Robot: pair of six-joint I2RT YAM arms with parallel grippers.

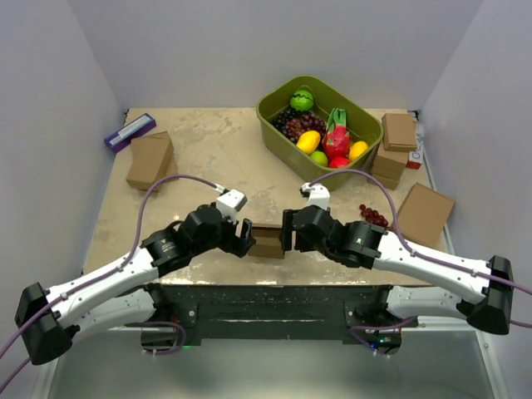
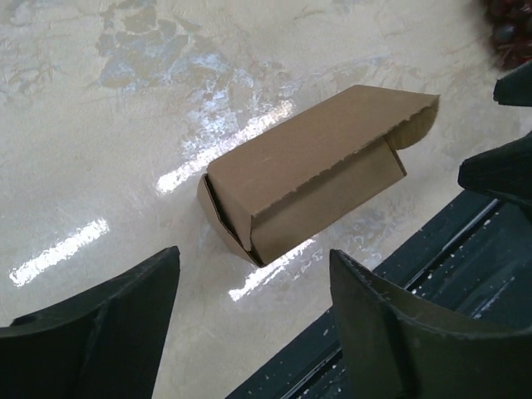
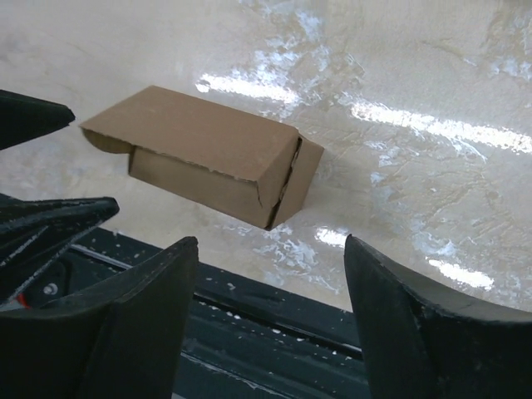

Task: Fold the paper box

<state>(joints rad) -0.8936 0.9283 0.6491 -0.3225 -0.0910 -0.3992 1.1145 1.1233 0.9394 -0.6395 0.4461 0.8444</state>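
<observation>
Currently the paper box point(image 2: 307, 174) sits on the table point(image 1: 216, 158) close to its near edge, between the two claws and touching neither. It is folded up into a small closed shape. The lid panel lies over the top, and a rounded ear of the lid point(image 2: 420, 116) stands proud at one end rather than tucked in.

The left claw point(image 1: 247, 237) is released, jaws spread, nothing in them. The right claw point(image 1: 288, 230) is the same, wide and empty, facing the left one across the box.

Handling, as we judge it:
- Thin plain cardboard, so very light. A nudge will likely send it skating on this glossy table.
- The flat panels are fairly stiff, but the walls are hollow behind. A hard pinch could dent or collapse them.
- The creases probably hold some spring, so the lid may lift if left unpressed.

Where to take hold: we favour the two short ends, one claw at each, pressing inward gently. Otherwise, one claw steadies a long side while the other pushes the loose ear home.
</observation>
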